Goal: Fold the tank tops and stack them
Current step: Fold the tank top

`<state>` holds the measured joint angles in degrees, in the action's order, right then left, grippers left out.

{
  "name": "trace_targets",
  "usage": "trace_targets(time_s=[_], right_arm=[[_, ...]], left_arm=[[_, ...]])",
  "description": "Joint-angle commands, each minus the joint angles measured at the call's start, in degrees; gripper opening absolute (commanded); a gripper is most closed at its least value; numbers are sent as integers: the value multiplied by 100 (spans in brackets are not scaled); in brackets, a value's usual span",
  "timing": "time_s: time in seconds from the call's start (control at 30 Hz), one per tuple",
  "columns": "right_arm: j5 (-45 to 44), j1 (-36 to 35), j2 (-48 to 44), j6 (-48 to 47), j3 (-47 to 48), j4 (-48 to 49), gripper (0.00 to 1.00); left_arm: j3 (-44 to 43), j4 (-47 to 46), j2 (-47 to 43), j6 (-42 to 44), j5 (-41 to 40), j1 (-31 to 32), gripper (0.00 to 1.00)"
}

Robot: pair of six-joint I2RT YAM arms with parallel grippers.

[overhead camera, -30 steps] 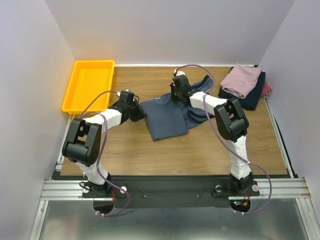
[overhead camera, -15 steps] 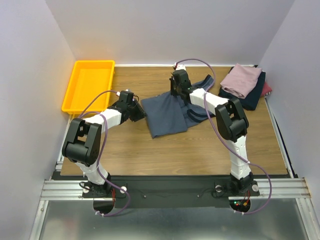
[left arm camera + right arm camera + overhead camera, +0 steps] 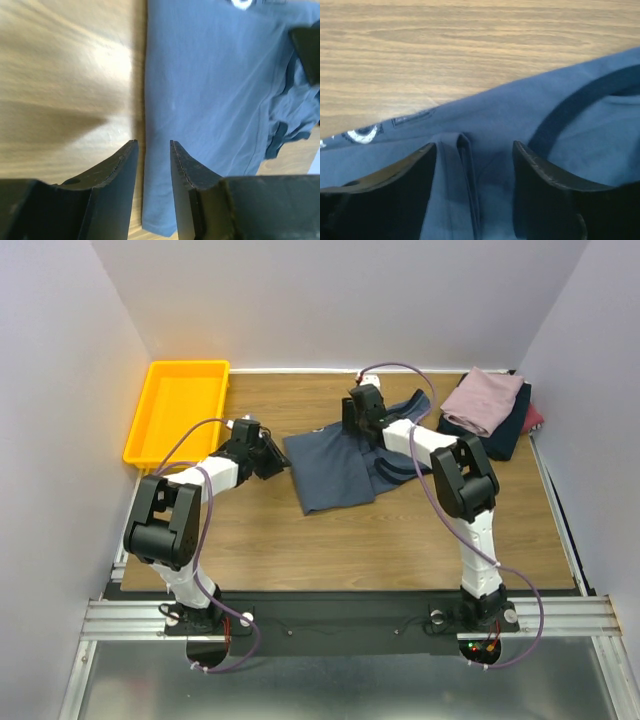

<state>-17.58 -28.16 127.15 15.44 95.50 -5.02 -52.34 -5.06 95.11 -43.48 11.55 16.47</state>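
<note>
The wooden table takes most of the top view. A slate-blue tank top is spread on it near the ctr, towards the far side. Its body is laid mostly flat as a slanted rectangle, and the strap end is bunched at the right, beside the right arm. Darker trim is seen as a curved band along the strap opening. Pale print is seen at the far edge of the cloth, too small to be read. A narrow raised fold is seen in the cloth in the right wrist view.

A yellow plastic tray is placed at the far left corner, well apart from the blue top.

At the far right corner 3 more tank tops are stacked: a mauve-pink tank top on top, a navy tank top under it, and a maroon tank top of which only a bit is shown at the right edge.

Counted: 4 tank tops, 1 tray, 2 grippers.

The left gripper is held low at the left edge of the blue top, fingers a little apart w/ nothing pinched; the cloth edge is seen in the gap. The right gripper is held over the far edge, fingers spread wide, w/ the raised fold between them, not clamped.
</note>
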Motion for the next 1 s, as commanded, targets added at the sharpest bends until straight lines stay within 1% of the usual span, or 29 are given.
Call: trace_targets(time_s=[0.0,0.07,0.13,0.17,0.2,0.27,0.3,0.4,0.43,0.47,0.53,0.63,0.8,0.97], right_arm=[[-229,4,-1016,239,-330,55,70],[95,-49,-1427,468,-671,-51,70],[185,-171,-1693,617,-944,-105,69],[307,-337,-1798,653,-1085,-140,68],[343,-435,-2008,697,-1348,-201,63],[326,-865,-2185,767,-1604,-228,62],[291,-1206,-2282,793,-1770,-306,62],[150,-1726,-2344,837,-1956,-368,60],[115,-1997,-2301,899,-1974,-368,59],[115,-2131,-2257,908,-1983,-377,59],[45,-2368,-2116,952,-1957,-403,54],[-139,-2895,-1809,996,-1747,-500,50],[-675,-3134,-1335,1040,-1631,-632,49],[-1001,-3213,-1237,1031,-1640,-738,48]], left_arm=[[-399,-338,208,86,163,-118,43],[-602,-259,341,77,76,-126,43],[-742,-259,569,33,67,-144,43],[-795,-259,648,24,-12,-144,43],[-857,-259,814,16,-47,-144,43],[-1067,-232,991,15,-83,-153,43],[-1190,-224,1157,7,-100,-161,43],[-1305,-258,1361,-37,-118,-162,43],[-1358,-276,1396,-37,-118,-162,43],[-1384,-268,1422,-37,-135,-170,43],[-1428,-294,1519,-64,-179,-170,43],[-1490,-337,1668,-90,-171,-170,43],[-1499,-417,1809,-116,-109,-170,43],[-1508,-417,1862,-81,-144,-170,42]])
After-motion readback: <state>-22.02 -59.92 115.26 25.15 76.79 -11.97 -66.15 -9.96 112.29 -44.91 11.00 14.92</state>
